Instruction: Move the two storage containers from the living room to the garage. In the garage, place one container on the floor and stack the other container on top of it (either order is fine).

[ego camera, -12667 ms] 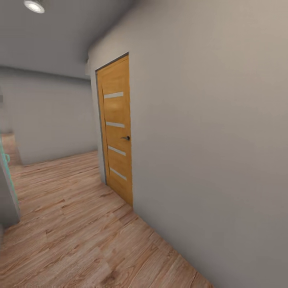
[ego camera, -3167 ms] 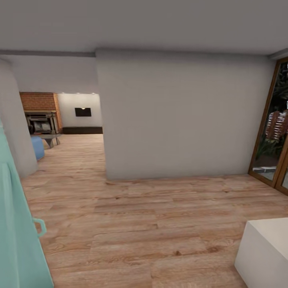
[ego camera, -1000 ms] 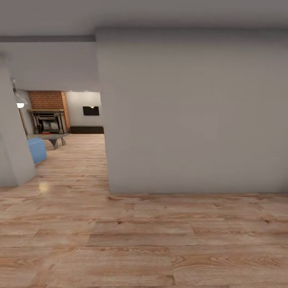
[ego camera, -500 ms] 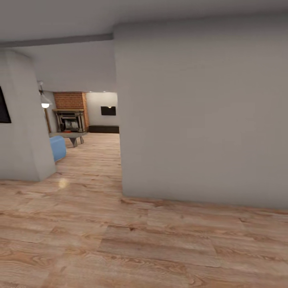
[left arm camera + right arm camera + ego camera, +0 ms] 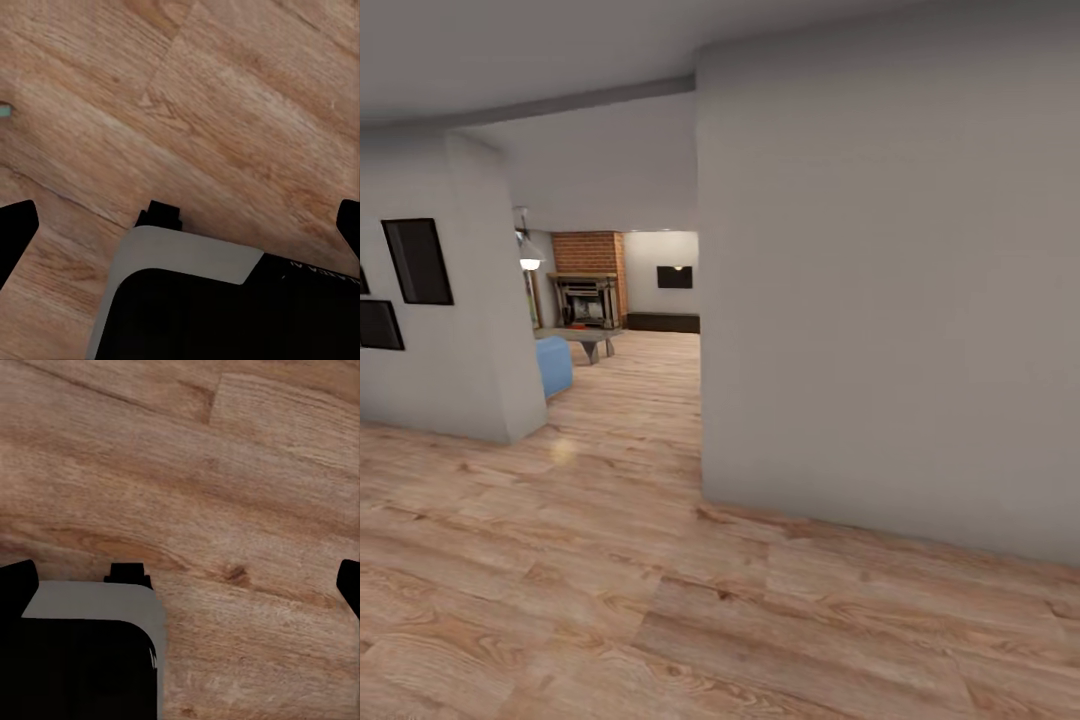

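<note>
A light wood-plank floor (image 5: 610, 600) runs from the hallway through an opening into the living room (image 5: 630, 300). On it stand a rounded pale-blue seat (image 5: 553, 364) and, just beyond that, a low grey table (image 5: 582, 340). A long dark low cabinet (image 5: 662, 322) sits against the far wall.

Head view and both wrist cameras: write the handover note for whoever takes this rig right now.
Left gripper: open, empty, wood-plank floor beneath it.
Right gripper: open, empty, over the same planks.
Position: in a hallway beside a grey wall corner. The living room lies ahead through the opening: brick fireplace, wall TV, blue seat.
Containers: neither is in sight yet.
Done: nothing carried.
Left: enter the living room, find both containers, take them to the garage, stack one on the other.
</note>
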Motion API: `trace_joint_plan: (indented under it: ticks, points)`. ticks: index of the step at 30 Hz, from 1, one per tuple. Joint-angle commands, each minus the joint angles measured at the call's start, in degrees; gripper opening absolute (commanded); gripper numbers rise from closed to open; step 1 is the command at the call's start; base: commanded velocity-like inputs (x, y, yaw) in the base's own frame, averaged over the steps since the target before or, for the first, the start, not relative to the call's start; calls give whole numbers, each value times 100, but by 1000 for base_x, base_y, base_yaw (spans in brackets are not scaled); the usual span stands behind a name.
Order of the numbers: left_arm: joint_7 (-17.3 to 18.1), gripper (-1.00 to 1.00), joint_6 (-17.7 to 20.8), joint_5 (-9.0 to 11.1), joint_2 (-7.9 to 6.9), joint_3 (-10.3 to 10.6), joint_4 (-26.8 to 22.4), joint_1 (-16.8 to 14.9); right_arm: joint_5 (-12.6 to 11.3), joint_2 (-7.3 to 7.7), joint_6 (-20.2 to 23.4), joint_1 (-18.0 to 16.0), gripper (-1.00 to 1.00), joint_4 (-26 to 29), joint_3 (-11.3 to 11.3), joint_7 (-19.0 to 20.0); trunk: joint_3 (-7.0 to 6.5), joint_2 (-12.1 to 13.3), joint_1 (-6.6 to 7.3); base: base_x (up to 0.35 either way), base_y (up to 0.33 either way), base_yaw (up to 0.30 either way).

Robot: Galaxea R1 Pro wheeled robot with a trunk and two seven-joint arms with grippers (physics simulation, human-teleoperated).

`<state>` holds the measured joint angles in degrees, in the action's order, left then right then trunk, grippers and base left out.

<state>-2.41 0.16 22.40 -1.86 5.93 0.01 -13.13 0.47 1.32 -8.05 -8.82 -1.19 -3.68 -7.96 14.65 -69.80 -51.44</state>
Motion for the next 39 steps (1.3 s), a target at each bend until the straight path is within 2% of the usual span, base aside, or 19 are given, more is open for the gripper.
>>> trace_joint_plan:
  ticks: [1, 34, 39]
  points:
    - [-14, 100, 2, 45, 1, 49, 0, -5, 5, 0, -22, -6, 100, -13, -36, -21, 7, -4, -4, 323, 0, 270]
    - [-14, 100, -7, 45, 1, 48, -1, -5, 4, 0, -28, -6, 100, -13, -34, -30, 7, -4, -4, 323, 0, 270]
    - [-14, 100, -5, 45, 1, 49, -1, -5, -5, 3, -22, -6, 100, -13, -23, -23, 7, -4, -4, 323, 0, 143]
